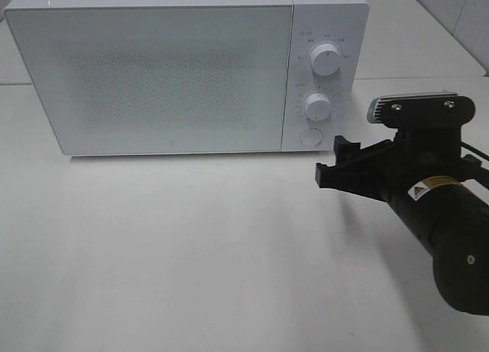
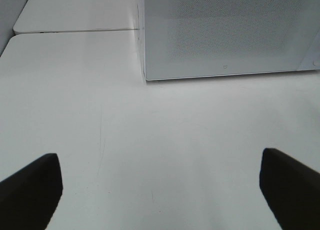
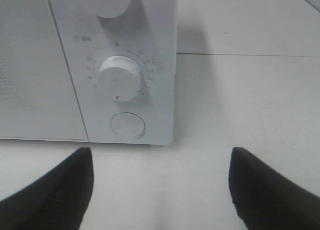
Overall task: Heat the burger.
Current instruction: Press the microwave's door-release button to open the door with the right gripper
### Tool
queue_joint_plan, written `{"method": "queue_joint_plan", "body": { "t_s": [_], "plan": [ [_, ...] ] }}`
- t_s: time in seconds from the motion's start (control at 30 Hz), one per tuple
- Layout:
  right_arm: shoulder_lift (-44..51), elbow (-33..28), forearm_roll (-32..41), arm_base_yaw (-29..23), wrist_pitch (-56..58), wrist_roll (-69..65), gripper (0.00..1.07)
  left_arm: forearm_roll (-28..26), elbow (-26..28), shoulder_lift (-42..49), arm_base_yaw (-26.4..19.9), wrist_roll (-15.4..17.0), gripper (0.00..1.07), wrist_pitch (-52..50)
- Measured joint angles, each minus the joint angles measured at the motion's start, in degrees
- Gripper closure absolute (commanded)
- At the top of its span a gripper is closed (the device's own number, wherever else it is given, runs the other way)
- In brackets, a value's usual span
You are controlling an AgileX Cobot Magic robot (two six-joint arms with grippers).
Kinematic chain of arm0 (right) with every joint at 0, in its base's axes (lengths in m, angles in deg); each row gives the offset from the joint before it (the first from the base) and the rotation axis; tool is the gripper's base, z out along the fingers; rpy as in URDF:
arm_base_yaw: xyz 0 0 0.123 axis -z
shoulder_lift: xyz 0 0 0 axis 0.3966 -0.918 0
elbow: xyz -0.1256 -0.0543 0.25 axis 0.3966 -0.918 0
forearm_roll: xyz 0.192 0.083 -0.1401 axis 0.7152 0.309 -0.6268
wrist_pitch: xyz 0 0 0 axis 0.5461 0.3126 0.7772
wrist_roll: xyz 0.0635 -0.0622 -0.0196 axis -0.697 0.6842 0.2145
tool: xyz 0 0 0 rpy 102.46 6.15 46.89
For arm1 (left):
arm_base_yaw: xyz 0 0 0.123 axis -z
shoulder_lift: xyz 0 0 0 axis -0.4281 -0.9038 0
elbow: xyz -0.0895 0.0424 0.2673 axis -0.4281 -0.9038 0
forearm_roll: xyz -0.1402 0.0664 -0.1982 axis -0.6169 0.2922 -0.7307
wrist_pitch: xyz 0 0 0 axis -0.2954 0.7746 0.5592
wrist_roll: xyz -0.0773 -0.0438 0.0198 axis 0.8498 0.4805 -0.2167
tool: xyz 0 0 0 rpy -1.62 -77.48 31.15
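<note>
The burger is out of view in every frame. A white microwave (image 1: 160, 77) stands at the back of the table with its door shut; it also shows in the left wrist view (image 2: 225, 35) and the right wrist view (image 3: 115, 65). My right gripper (image 1: 336, 159) is open and empty, just in front of the microwave's control panel; in the right wrist view (image 3: 157, 190) its fingers (image 3: 55, 190) point at the round door button (image 3: 128, 124) below the lower knob (image 3: 120, 84). My left gripper (image 2: 160, 190) is open and empty over bare table, in front of the microwave's left corner.
The control panel carries an upper knob (image 1: 326, 60), a lower knob (image 1: 318, 105) and a round button (image 1: 310, 136). The white table (image 1: 191, 245) spreads in front of the microwave. A seam between two tabletops (image 2: 75, 30) runs behind it.
</note>
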Motion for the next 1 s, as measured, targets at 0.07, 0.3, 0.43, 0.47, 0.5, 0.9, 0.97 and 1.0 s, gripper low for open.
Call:
{"method": "queue_joint_plan", "body": {
  "t_s": [0.07, 0.3, 0.43, 0.47, 0.5, 0.9, 0.97, 1.0],
  "plan": [
    [-0.9, 1.1, 0.1, -0.8, 0.1, 0.1, 0.36, 0.0, 0.0, 0.0, 0.0, 0.0, 0.06, 0.0],
    [-2.2, 2.3, 0.2, -1.5, 1.4, -0.5, 0.42, 0.0, 0.0, 0.0, 0.0, 0.0, 0.06, 0.0],
    [-2.2, 2.3, 0.2, -1.5, 1.4, -3.2, 0.48, 0.0, 0.0, 0.0, 0.0, 0.0, 0.06, 0.0],
    [-2.2, 2.3, 0.2, -1.5, 1.4, -6.7, 0.54, 0.0, 0.0, 0.0, 0.0, 0.0, 0.06, 0.0],
    [-2.2, 2.3, 0.2, -1.5, 1.4, -6.7, 0.54, 0.0, 0.0, 0.0, 0.0, 0.0, 0.06, 0.0],
    [-2.2, 2.4, 0.2, -1.5, 1.4, -52.1, 0.88, 0.0, 0.0, 0.0, 0.0, 0.0, 0.06, 0.0],
    [-2.2, 2.4, 0.2, -1.5, 1.4, -61.9, 0.92, 0.0, 0.0, 0.0, 0.0, 0.0, 0.06, 0.0],
    [-2.2, 2.4, 0.2, -1.5, 1.4, -61.9, 0.92, 0.0, 0.0, 0.0, 0.0, 0.0, 0.06, 0.0]
  ]
}}
